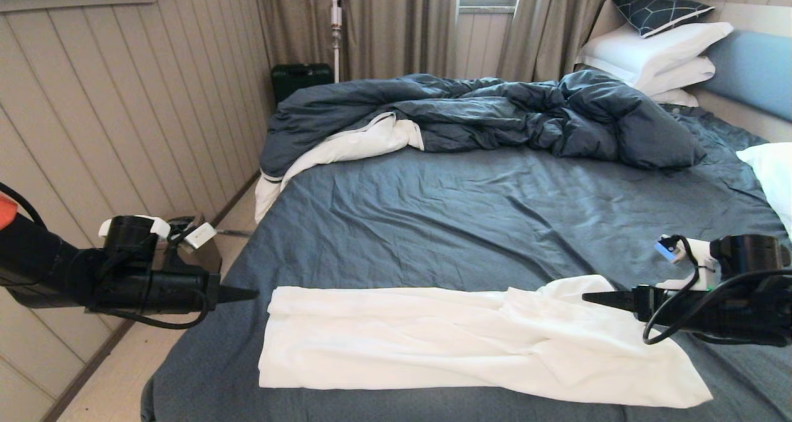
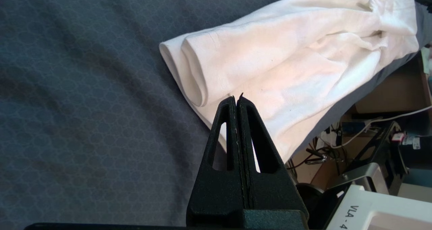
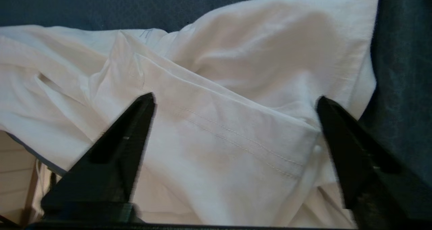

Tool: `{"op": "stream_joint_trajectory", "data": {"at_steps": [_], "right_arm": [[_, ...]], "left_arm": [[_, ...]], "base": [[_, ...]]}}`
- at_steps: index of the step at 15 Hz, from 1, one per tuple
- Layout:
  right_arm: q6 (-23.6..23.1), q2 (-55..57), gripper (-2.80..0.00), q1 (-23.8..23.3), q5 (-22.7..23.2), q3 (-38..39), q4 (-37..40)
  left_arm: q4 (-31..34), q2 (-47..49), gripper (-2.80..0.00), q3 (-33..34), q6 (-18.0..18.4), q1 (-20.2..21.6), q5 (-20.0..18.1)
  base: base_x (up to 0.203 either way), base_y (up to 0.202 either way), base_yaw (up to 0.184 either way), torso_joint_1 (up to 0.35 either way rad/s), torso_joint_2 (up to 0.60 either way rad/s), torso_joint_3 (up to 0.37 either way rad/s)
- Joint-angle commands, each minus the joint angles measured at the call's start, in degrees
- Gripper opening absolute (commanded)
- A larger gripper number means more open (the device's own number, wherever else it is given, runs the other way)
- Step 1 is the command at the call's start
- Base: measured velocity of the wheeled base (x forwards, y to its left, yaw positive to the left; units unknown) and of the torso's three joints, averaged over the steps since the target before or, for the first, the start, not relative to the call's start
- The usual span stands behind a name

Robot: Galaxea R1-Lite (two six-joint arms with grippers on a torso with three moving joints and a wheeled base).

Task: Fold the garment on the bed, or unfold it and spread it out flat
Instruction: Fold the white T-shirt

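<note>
The garment (image 1: 445, 341), a pair of white trousers folded into a long band, lies across the near part of the bed (image 1: 495, 224) on its slate-blue sheet. My left gripper (image 1: 250, 294) hovers just off the band's left end, shut and empty; the left wrist view shows its closed tips (image 2: 237, 98) over the garment (image 2: 287, 64) near its rolled edge. My right gripper (image 1: 588, 297) is over the rumpled right end, open. In the right wrist view its fingers (image 3: 141, 112) stand wide apart above a stitched fold of the garment (image 3: 236, 135), nothing held.
A rumpled dark blue duvet (image 1: 495, 112) with white lining lies across the far half of the bed. White pillows (image 1: 656, 51) stack at the far right by the blue headboard (image 1: 755, 69). The wall (image 1: 124, 100) and floor strip run along the bed's left side.
</note>
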Motion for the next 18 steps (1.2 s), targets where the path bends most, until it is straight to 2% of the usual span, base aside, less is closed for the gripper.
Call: {"op": "stream_joint_trajectory", "data": {"at_steps": [1,8,11,15,18], "right_arm": [[-0.4,0.2,-2.80,0.2,0.2,0.7,-0.1],[-0.6,0.3,-2.80,0.3,0.2,1.3,-0.2],[-0.6,-2.9,-2.80,0.1,0.1,2.3,-0.1],[-2.5,-11.6,-2.80,-0.2,0.1,8.0,0.0],[-6.8,-17.5,-2.80,-1.2,0.1,15.7,0.3]], "left_arm": [[-0.1,0.3,-2.80,-0.1,0.0,0.0,-0.3],[-0.1,1.0,-2.80,-0.4,0.1,0.0,-0.3],[-0.1,1.0,-2.80,-0.3,0.2,0.0,-0.2],[-0.1,1.0,-2.80,-0.3,0.2,0.0,-0.2],[-0.1,1.0,-2.80,-0.2,0.2,0.0,-0.3]], "base": [[0.000,0.000,0.000,0.000,0.00,0.000],[0.000,0.000,0.000,0.000,0.00,0.000],[0.000,0.000,0.000,0.000,0.00,0.000],[0.000,0.000,0.000,0.000,0.00,0.000],[0.000,0.000,0.000,0.000,0.00,0.000]]}}
